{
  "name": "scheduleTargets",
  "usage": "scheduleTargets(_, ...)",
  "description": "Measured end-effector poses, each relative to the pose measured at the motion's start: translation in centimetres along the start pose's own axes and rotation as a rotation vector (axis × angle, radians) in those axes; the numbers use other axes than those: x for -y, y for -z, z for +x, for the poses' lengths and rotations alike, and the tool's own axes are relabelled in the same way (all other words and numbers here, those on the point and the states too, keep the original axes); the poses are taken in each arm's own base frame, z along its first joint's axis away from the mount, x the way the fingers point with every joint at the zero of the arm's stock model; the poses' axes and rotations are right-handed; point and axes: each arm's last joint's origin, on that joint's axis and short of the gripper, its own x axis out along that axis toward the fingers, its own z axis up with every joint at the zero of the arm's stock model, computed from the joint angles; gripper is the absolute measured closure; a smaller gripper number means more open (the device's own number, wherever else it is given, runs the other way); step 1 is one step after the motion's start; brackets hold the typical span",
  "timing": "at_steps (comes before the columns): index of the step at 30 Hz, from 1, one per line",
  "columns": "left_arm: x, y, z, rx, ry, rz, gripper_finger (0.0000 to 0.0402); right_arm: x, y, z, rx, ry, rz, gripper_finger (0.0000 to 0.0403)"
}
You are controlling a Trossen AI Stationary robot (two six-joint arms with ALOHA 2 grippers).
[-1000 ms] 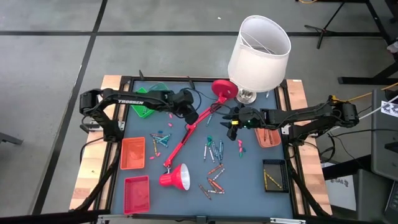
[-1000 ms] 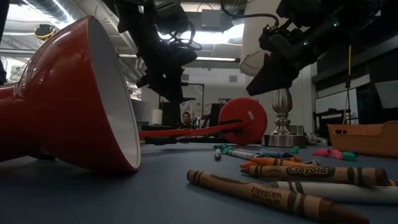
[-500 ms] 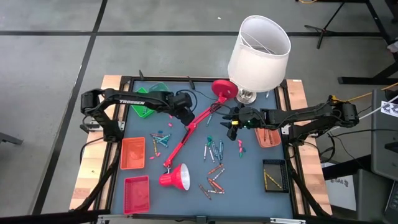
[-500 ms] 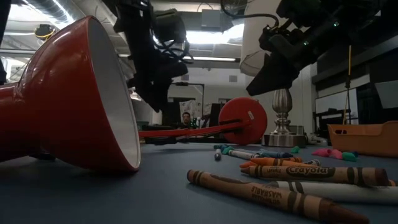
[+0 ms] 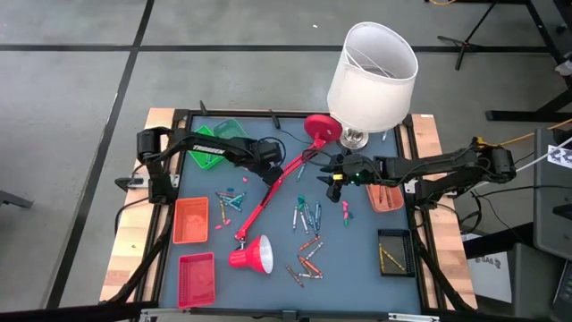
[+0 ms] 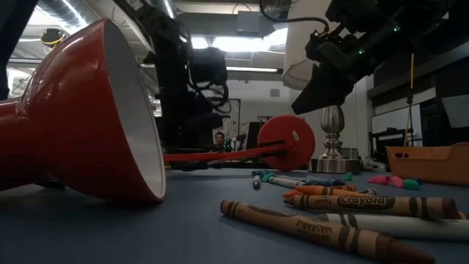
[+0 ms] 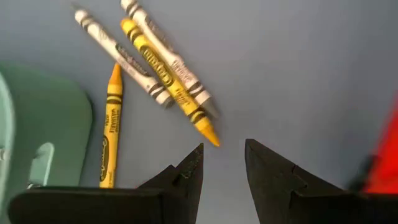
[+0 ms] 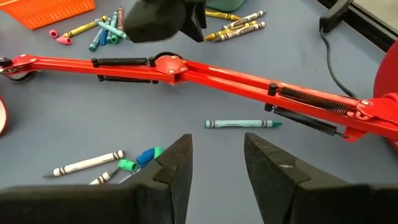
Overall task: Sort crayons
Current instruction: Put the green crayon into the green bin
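The left gripper (image 5: 268, 163), on its dark jointed arm reaching in from the table's left edge past the green plastic tray (image 5: 211, 152), hangs just beside the long red metal lamp arm (image 5: 271, 190); its two dark fingers (image 7: 186, 177) stand spread with nothing between them. Just ahead of those tips lie four paper-wrapped crayons (image 7: 163, 70), two yellow and two white: three lie side by side on a slant with the middle yellow one's tip nearest the gripper, and the fourth yellow one lies apart, beside the green tray's edge. The right gripper (image 5: 334, 176) reaches in from the right, slanting down over the blue table top (image 5: 357, 259) near the base of the white-shaded table lamp (image 5: 372, 73), its fingers (image 8: 176, 163) likewise parted and empty. In front of it a teal crayon (image 8: 242, 124) lies crosswise to the fingers, just short of the red lamp arm. More crayons lie scattered at mid-table (image 5: 306, 215) and near the red cone lamp shade (image 5: 253, 256), pointing many ways.
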Motion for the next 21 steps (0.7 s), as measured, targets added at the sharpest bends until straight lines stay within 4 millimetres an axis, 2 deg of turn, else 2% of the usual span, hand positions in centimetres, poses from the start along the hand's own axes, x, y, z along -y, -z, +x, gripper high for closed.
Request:
scheduleTargets(7,-0.5,-0.2,1.4,-0.029,-0.029,-0.014,0.0299,0.0,0.0,0.0,0.0,0.001,0.0,0.026)
scheduleTargets(21,-0.6,-0.6,1.7,-0.011,-0.019,-0.048,0.0299,0.0,0.0,0.0,0.001,0.003,-0.001,0.026)
